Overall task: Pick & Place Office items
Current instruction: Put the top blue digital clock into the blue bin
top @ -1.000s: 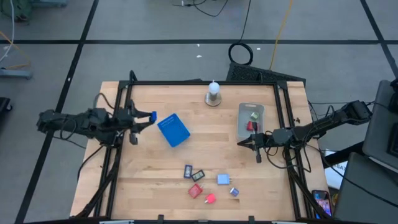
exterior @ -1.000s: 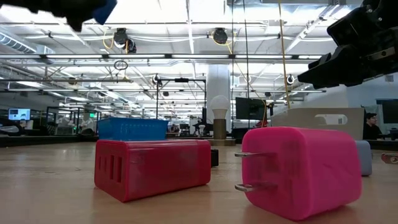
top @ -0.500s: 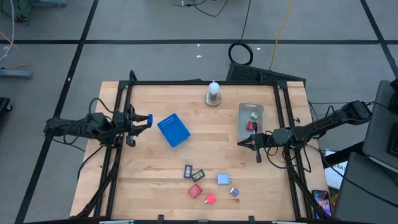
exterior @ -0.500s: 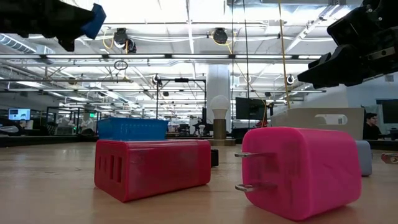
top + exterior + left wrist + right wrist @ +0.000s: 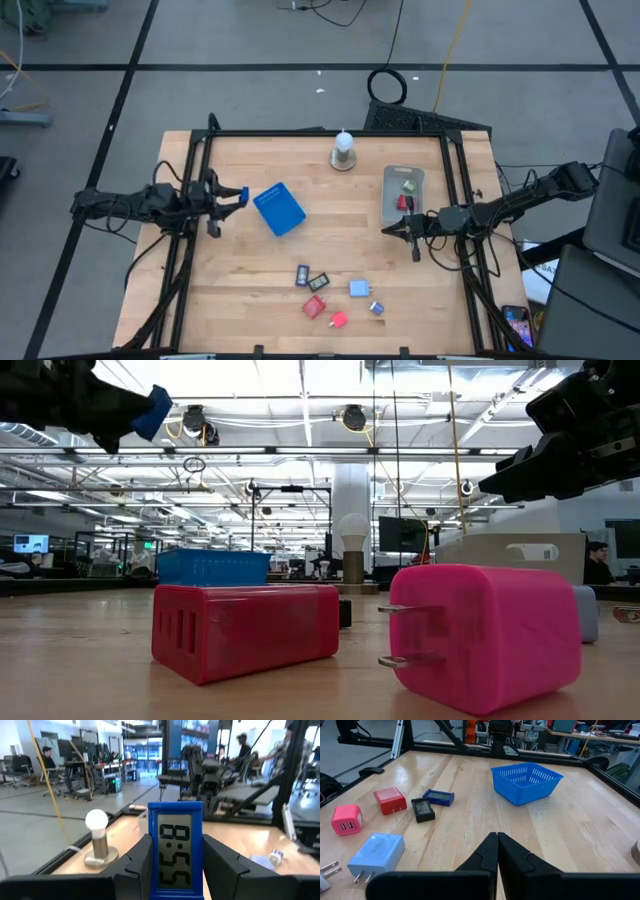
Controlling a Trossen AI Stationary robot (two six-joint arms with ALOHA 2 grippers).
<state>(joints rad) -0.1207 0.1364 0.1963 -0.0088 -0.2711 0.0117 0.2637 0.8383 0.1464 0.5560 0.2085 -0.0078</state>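
My left gripper hovers near the table's left edge, beside the blue basket, and is shut on a small blue digital clock. My right gripper is shut and touches nothing; it hangs over the right side, next to the grey tray. Loose office items lie flat near the near edge: a red charger, a pink charger, a light blue charger, a dark clock and a further blue piece. A green and a red piece lie in the tray. My left gripper pinches the blue clock between its two fingers, one on each long side edge. The fingers lie level, pointing toward the table's right. The clock is lifted clear of the table and juts out past the fingertips, its display facing the wrist camera.
A white bulb on a round base stands at the far edge. Black frame rails run along the left and right sides. Bare wood lies in the middle between the basket, the tray and the loose pieces.
My left gripper, still holding the blue clock, has come down slightly. The right arm has kept still.
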